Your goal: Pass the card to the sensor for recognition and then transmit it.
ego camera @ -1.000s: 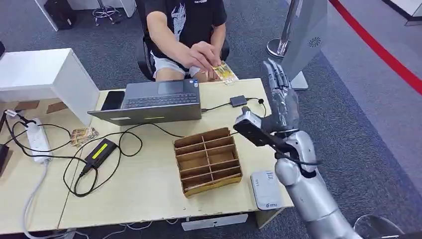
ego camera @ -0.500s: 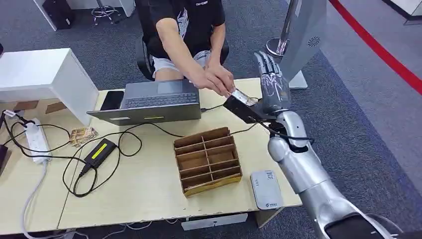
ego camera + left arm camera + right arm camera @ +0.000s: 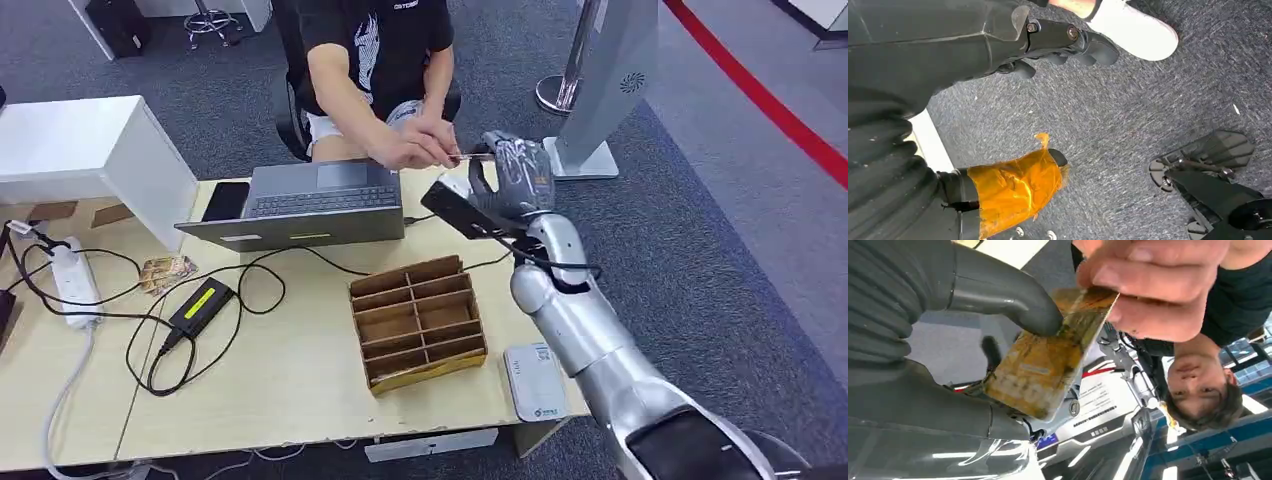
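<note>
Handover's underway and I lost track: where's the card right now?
The card is past the table's far right edge, above the laptop's right end, pinched under the right hand's thumb while the person's hand also grips its other end.

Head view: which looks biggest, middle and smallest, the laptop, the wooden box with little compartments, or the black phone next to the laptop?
1. Laptop, biggest.
2. Wooden box, a bit smaller; it sits nearer the camera, so the gap is unsure.
3. Black phone, clearly smallest.
</note>
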